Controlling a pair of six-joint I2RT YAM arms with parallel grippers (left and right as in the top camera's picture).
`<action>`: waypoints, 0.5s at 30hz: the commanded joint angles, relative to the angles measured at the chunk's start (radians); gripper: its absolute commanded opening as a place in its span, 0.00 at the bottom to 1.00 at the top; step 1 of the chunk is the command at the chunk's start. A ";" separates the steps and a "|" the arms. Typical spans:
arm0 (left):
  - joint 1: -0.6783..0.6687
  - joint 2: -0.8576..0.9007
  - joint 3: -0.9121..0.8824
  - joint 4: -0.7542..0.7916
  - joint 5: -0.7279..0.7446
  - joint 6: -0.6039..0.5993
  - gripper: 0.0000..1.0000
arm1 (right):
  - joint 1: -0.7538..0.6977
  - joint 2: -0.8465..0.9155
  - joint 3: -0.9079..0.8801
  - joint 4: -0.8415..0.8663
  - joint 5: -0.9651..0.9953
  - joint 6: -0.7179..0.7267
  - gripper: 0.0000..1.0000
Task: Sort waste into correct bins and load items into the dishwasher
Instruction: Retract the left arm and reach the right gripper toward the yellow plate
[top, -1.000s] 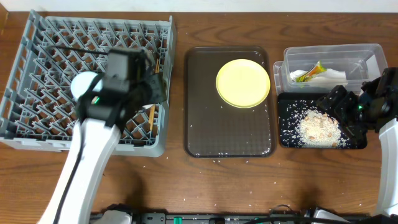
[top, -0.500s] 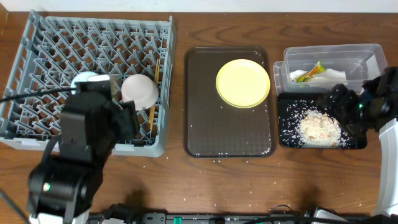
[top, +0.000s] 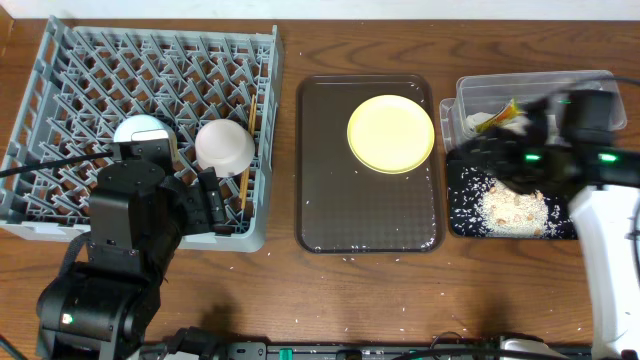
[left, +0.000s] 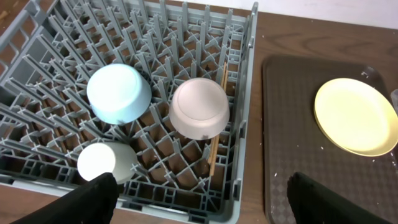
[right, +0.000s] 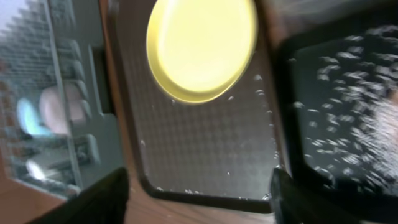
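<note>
The grey dish rack (top: 60, 60) holds an upturned white bowl (top: 224, 147), a light blue bowl (top: 140, 130), a small white cup (left: 106, 162) and wooden chopsticks (top: 247, 150). My left gripper (top: 205, 205) is open and empty, high above the rack's front edge (left: 199, 202). The yellow plate (top: 390, 133) lies on the brown tray. Rice scraps (top: 510, 205) lie in the black tray (top: 465, 215). The wrapper (top: 510, 108) and napkin (top: 485, 120) lie in the clear tub (top: 580, 90). My right gripper (top: 470, 155) is open and empty above the black tray's left end (right: 199, 199).
The dark brown serving tray (top: 330, 200) sits between the rack and the bins, with loose rice grains on it and on the wooden table (top: 350, 290) in front. The right wrist view is blurred by motion.
My left arm has pulled back toward the front, uncovering the white bowl in the rack. My right arm has swung left from over the black tray toward the serving tray.
</note>
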 joint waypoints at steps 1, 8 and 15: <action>0.002 -0.002 0.018 -0.002 -0.012 0.010 0.89 | 0.191 0.043 0.011 0.014 0.298 0.129 0.60; 0.002 -0.002 0.018 -0.002 -0.012 0.010 0.93 | 0.420 0.208 0.011 0.089 0.528 0.583 0.70; 0.002 -0.002 0.018 -0.002 -0.012 0.010 0.93 | 0.425 0.396 0.011 0.160 0.535 0.774 0.56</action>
